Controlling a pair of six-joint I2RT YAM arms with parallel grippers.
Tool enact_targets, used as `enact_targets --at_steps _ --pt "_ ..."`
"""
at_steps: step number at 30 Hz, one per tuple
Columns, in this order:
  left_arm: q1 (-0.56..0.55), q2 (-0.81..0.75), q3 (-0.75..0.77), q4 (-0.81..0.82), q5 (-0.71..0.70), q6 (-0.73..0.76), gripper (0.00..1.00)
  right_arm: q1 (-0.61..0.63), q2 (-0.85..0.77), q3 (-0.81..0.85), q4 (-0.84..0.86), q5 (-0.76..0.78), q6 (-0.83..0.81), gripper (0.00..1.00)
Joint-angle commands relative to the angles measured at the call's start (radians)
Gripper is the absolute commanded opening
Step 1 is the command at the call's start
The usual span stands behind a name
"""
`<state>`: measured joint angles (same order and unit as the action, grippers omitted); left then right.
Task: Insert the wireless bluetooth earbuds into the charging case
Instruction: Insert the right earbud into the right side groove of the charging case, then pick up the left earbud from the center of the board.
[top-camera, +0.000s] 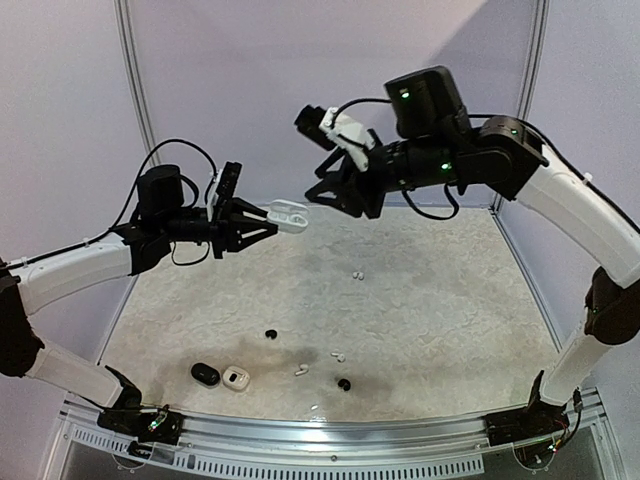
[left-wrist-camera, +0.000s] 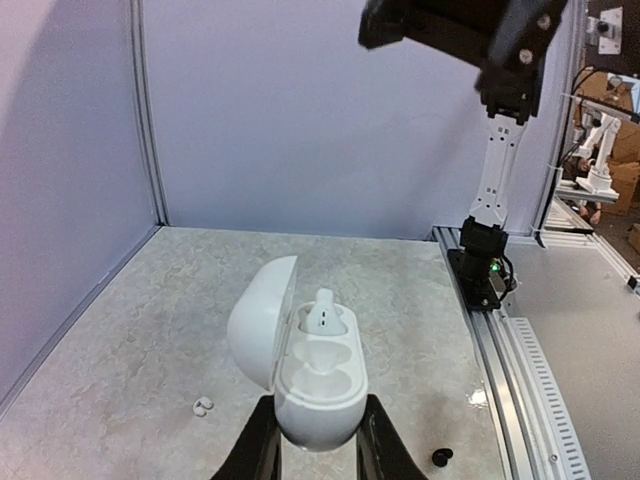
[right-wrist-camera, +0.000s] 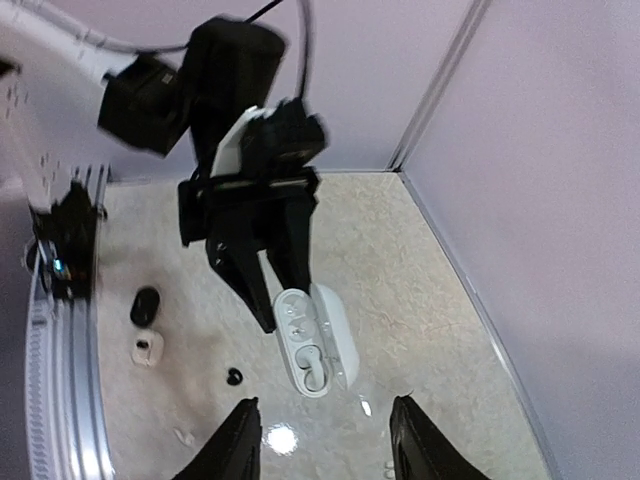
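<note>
Left hand: clamped on open white charging case, held in air above surface; one white earbud seated in slot. Right hand: fingers apart, empty, near case. Loose earbuds, white and black, scattered on surface.

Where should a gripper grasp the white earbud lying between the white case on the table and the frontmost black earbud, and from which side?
Likely from above: the white earbud lies flat on the table, long axis slanted, only its sides free. Pinch across the narrow width, jaws turned square to that slant.
</note>
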<state>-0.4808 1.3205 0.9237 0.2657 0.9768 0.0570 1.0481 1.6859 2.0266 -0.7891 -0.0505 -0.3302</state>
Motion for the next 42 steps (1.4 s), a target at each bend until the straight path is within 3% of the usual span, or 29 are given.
enact_targets --at_steps 1,5,10,15,19,29,42 --pt "0.028 0.01 -0.018 0.051 -0.05 -0.089 0.0 -0.145 -0.078 -0.125 0.182 -0.063 0.242 0.52" --pt "0.046 0.004 -0.023 0.049 -0.078 -0.108 0.0 -0.294 -0.021 -0.175 0.139 -0.024 0.444 0.57" --pt "0.063 -0.005 -0.032 0.044 -0.092 -0.105 0.0 -0.373 0.19 -0.109 -0.011 0.064 0.522 0.57" --pt "0.07 -0.009 -0.034 0.039 -0.094 -0.091 0.0 -0.393 0.504 0.075 -0.183 0.123 0.547 0.43" --pt "0.083 -0.005 -0.029 0.037 -0.095 -0.085 0.0 -0.401 0.652 0.123 -0.197 0.136 0.581 0.37" --pt "0.093 0.018 -0.017 0.044 -0.082 -0.069 0.0 -0.402 0.775 0.124 -0.101 0.138 0.614 0.32" --pt "0.096 0.019 -0.016 0.045 -0.079 -0.059 0.0 -0.401 0.801 0.092 -0.11 0.131 0.598 0.26"
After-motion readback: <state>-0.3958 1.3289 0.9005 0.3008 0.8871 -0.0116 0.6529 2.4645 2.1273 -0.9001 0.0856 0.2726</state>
